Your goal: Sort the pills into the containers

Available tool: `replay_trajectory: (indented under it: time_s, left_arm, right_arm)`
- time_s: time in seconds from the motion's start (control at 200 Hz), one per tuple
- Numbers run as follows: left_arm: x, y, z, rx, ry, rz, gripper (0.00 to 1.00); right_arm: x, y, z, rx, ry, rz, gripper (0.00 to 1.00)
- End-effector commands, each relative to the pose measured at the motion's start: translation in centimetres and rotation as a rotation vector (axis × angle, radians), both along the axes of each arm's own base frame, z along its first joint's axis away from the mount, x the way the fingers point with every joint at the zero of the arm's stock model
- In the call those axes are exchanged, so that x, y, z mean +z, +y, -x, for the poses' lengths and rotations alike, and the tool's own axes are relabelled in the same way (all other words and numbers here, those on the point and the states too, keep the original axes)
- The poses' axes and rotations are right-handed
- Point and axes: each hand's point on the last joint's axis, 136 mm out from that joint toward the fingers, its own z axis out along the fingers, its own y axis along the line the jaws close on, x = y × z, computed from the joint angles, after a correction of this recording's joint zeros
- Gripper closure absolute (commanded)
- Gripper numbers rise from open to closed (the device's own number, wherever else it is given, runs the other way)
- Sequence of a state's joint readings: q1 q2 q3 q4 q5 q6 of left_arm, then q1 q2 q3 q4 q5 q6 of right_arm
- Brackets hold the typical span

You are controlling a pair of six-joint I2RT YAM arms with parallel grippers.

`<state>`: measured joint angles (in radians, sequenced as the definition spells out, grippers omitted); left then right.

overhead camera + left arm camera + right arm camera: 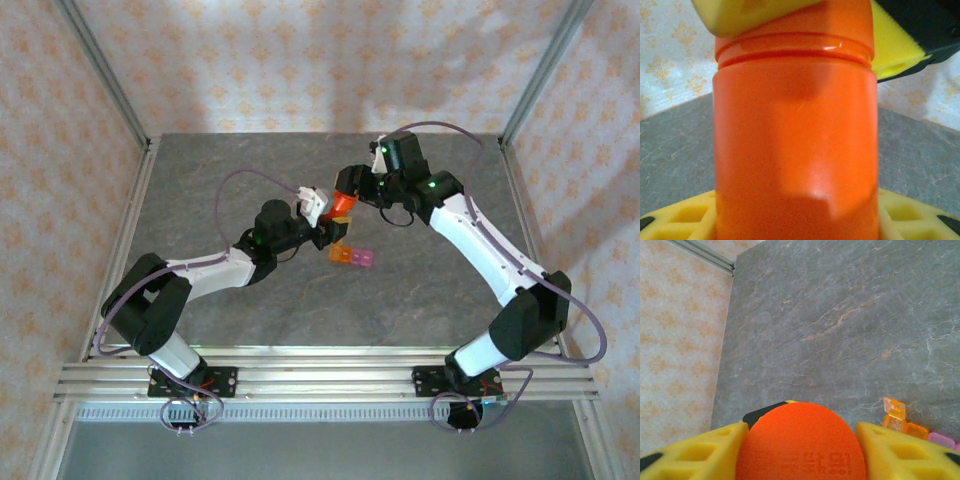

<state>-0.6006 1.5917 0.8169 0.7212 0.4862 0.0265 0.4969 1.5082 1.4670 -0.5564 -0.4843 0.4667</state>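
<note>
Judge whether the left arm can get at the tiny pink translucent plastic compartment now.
Probably not yet. The way over the grey table looks free, and the pink translucent plastic compartment lies close, but the left gripper is shut on the orange cylindrical plastic bottle, with the right gripper on its cap.

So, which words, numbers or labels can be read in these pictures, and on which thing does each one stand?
orange bottle, round end facing the right wrist camera: a short row of raised characters, too blurred to read.
orange container and pink container: no text visible.
wallpaper: a repeated ornament, no words.
Nothing can be quoted with confidence.
</note>
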Motion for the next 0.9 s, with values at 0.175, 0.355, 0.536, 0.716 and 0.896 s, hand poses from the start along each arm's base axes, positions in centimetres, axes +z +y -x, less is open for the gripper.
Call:
replay_trajectory:
  time_s: [0.175,0.355,0.536,0.716,0.896]
  left_arm:
    - [4.5,-0.5,0.3,-0.033,-0.064,0.131,1.0]
    - [7.3,-1.1,1.9,-0.194,0.007,0.325,1.0]
    - [6.9,-0.3,1.0,-0.124,-0.012,0.321,1.0]
    - [4.3,0.9,-0.2,0.035,-0.064,0.103,1.0]
    - [3.5,1.8,-0.4,0.143,-0.173,-0.07,1.0]
  right_arm:
    - [1.5,0.8,0.7,0.174,-0.183,0.028,0.65]
    - [4.5,0.4,2.6,0.394,-0.384,-0.068,0.63]
    - [5.8,-1.0,2.3,0.365,-0.345,-0.105,0.35]
    - [7.4,-2.6,0.9,0.156,-0.29,-0.134,0.18]
    - [4.3,-5.0,-1.8,-0.148,-0.074,-0.136,0.16]
